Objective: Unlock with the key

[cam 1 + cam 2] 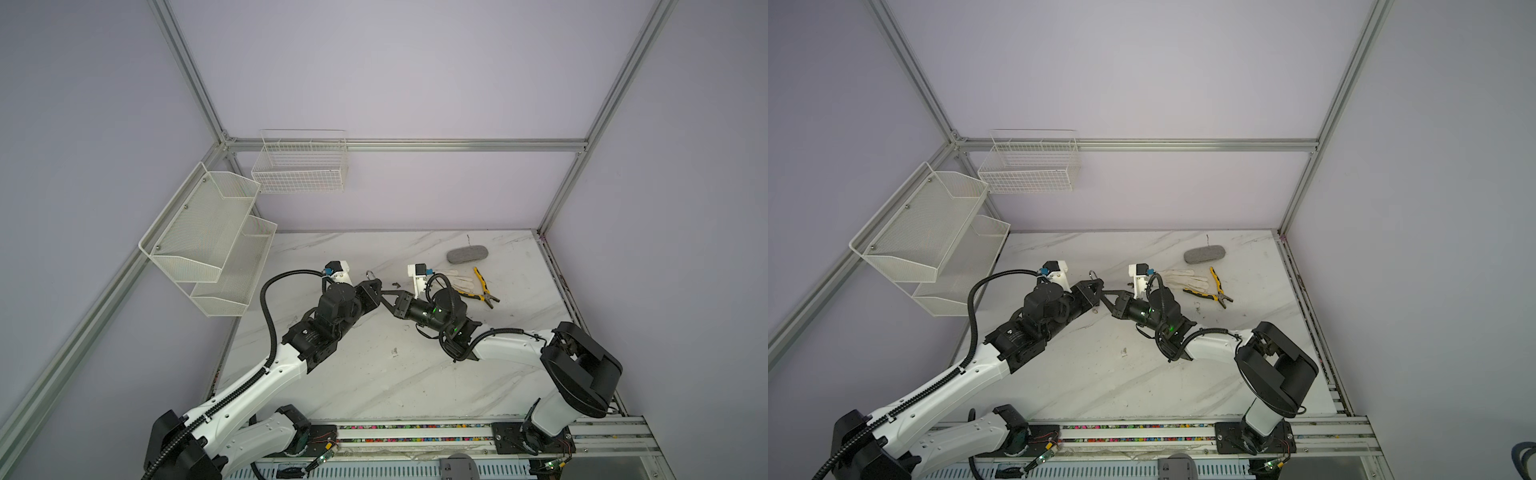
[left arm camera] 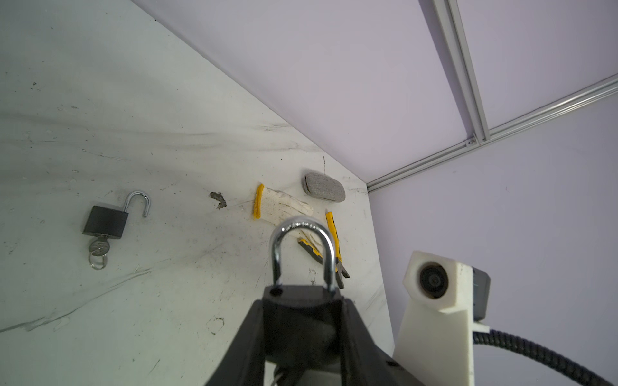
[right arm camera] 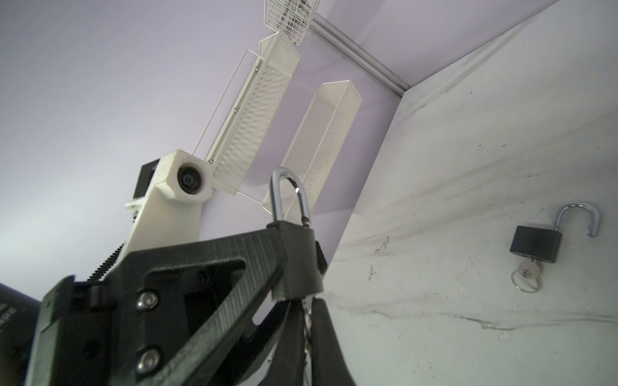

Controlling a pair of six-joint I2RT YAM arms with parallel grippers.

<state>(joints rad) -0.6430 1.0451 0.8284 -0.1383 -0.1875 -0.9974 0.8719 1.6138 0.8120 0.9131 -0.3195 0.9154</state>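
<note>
A black padlock (image 2: 301,300) with a silver shackle is held above the table, my left gripper (image 2: 302,320) shut on its body. One shackle leg stands just out of its hole. In both top views the two grippers meet at mid-table, left gripper (image 1: 375,289) against right gripper (image 1: 385,293). My right gripper (image 3: 309,307) is under the padlock (image 3: 296,260), its jaws close together on a thin silver key (image 3: 307,315) that goes up into the lock's underside. A second padlock (image 2: 105,222) lies on the table with its shackle swung open and a key in it.
A grey case (image 1: 467,254), a white glove (image 1: 453,277) and yellow-handled pliers (image 1: 484,289) lie at the back right. A white mesh shelf (image 1: 212,241) and a wire basket (image 1: 301,166) hang on the left and back walls. The second padlock (image 1: 370,274) lies beneath the left gripper.
</note>
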